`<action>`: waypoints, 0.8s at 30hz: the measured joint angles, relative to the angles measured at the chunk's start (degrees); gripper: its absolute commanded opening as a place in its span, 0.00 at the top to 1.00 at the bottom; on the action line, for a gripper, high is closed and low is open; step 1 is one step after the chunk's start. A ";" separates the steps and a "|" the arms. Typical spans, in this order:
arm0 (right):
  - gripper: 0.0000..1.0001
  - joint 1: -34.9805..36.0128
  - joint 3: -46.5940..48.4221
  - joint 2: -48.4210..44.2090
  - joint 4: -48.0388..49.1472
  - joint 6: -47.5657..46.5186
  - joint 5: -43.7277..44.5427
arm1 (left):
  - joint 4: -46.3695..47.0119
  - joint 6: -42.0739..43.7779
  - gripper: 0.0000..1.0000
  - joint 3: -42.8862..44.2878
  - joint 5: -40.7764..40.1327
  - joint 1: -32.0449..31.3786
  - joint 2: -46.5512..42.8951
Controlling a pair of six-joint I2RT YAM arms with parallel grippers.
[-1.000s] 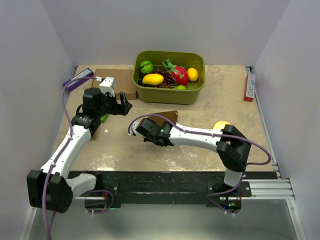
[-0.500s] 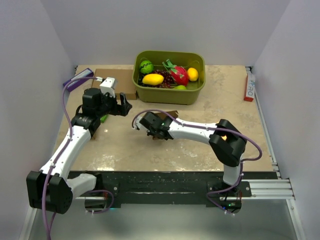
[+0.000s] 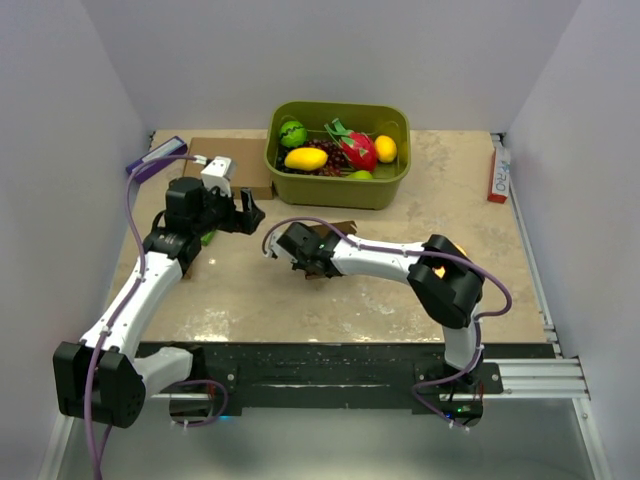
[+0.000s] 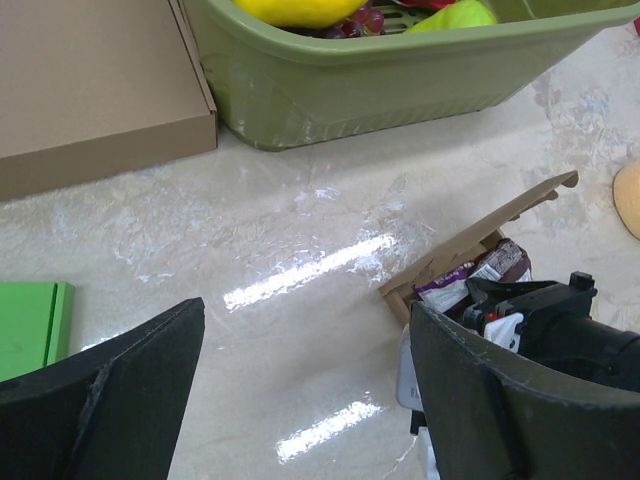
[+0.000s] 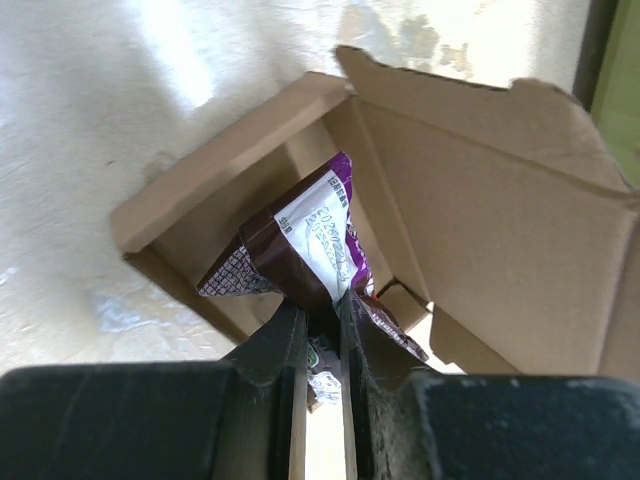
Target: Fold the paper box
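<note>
A robot lab cell: plain white walls [image 3: 330, 50] box in a beige tabletop [image 3: 250, 300].

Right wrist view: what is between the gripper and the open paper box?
A purple snack packet. The right gripper is shut on its near end, and the rest reaches into the paper box. The right wrist view shows it.

Between my right gripper's [image 5: 320, 318] fingers the packet's [image 5: 305, 235] lower end vanishes, its print too small to read. From above, that arm covers most of the paper box [image 3: 346, 229].
</note>
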 measured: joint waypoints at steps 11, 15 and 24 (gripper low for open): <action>0.75 -0.79 0.90 0.07 1.01 1.75 -0.24 | 0.00 0.00 0.13 -0.20 0.72 0.00 0.00; 0.74 -0.79 1.38 0.07 1.05 2.23 -1.01 | 0.00 0.00 0.13 -0.20 1.01 0.00 0.00; 0.48 -0.79 1.68 0.07 1.03 3.06 -1.51 | -0.02 0.00 0.13 -0.20 1.36 0.00 0.09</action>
